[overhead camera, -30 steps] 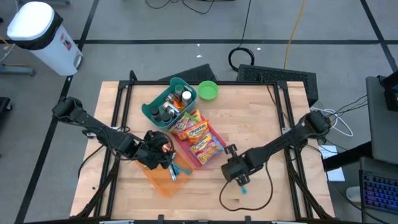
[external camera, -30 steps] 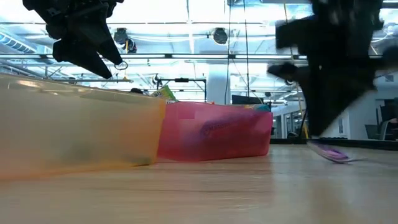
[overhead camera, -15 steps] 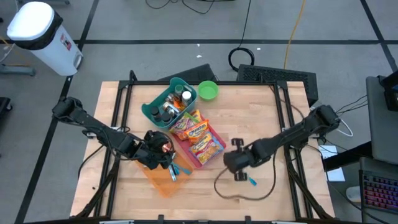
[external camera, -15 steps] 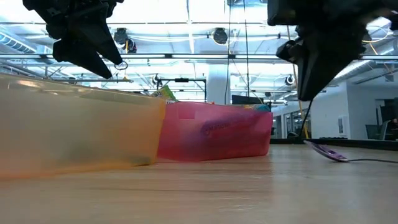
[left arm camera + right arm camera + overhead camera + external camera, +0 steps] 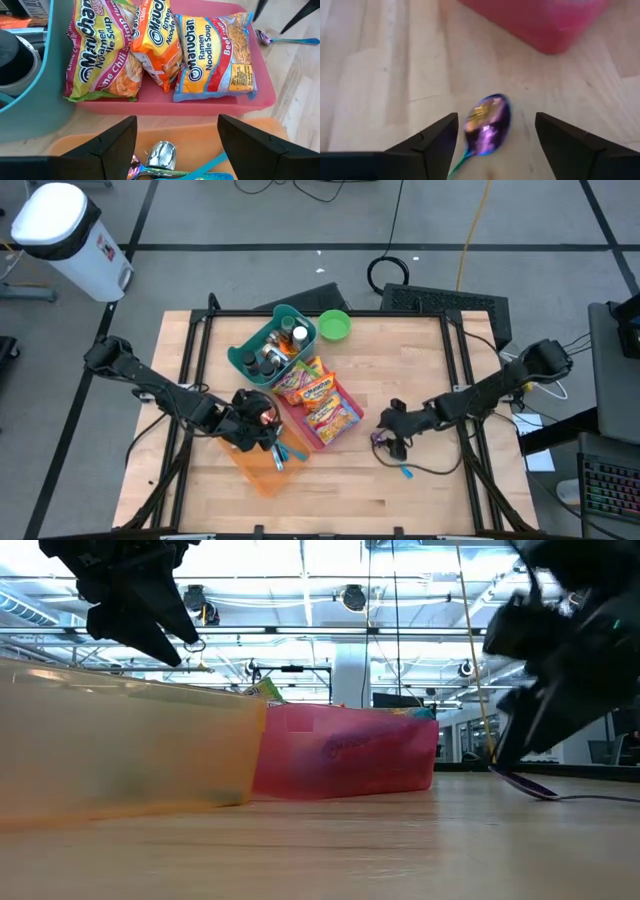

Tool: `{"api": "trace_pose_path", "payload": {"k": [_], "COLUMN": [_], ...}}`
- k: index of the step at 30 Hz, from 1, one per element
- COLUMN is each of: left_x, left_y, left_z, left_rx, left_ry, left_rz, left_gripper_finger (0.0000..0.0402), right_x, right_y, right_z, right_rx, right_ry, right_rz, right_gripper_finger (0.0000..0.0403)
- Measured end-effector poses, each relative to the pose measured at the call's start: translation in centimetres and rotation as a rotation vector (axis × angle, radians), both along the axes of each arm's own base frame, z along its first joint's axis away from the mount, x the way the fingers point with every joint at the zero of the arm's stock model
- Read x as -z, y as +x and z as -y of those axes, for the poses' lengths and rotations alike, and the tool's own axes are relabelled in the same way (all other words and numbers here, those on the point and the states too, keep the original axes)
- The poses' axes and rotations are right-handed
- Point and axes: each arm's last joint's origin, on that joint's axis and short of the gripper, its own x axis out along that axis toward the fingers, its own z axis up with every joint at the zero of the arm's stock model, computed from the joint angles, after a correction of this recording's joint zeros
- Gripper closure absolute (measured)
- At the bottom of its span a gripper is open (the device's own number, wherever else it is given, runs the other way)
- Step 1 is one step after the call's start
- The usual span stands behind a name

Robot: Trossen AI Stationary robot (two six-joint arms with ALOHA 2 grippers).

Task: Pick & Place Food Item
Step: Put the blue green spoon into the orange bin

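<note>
High view: left end effector hovered over the translucent orange plastic bin, which touched the front-left side of the pink plastic tray. Right end effector sat over bare wooden surface just right of the pink tray, above an iridescent purple-blue metal spoon lying on the wood.

Low view: spoon lay flat on the surface, right of the pink tray, nothing clamped on it.

Left wrist view: left fingers apart, empty. At least four ramen noodle packets lay in the pink tray: yellow-green lime chili, orange, yellow beef, and a yellow-orange one behind the lime chili. Glossy, crinkly soft wrappers, overlapping, slightly tilted.

Right wrist view: right fingers apart, spoon bowl on the wood between them, not gripped.

Risks, my read: packets overlapped, so a pinch could drag a neighbour or slip on the film; brittle noodles could crush under a hard squeeze. Right arm sat near the tray, so a collision was possible if both reached in.
</note>
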Motion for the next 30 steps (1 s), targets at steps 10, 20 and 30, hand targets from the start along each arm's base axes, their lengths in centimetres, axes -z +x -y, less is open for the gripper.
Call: {"api": "trace_pose_path", "payload": {"k": [10,20,30], "left_x": [0.0,0.0,-0.1], "left_y": [0.3,0.4,0.5], "left_z": [-0.6,-0.8,-0.7], "left_rx": [-0.025,-0.028,-0.019], "left_ry": [-0.003,-0.009,-0.008], "left_rz": [0.001,-0.002,0.011], "left_gripper_finger": [0.0119,0.0119,0.0119], "right_x": [3.5,4.2,2.7], "right_y": [-0.3,0.1,0.2], "right_z": [1.2,1.0,0.6], "right_rx": [-0.013,-0.128,-0.178], "right_ry": [0.016,-0.051,-0.040], "right_rz": [0.066,0.090,0.190], "right_gripper_finger": [0.0179,0.0319,0.0400]}}
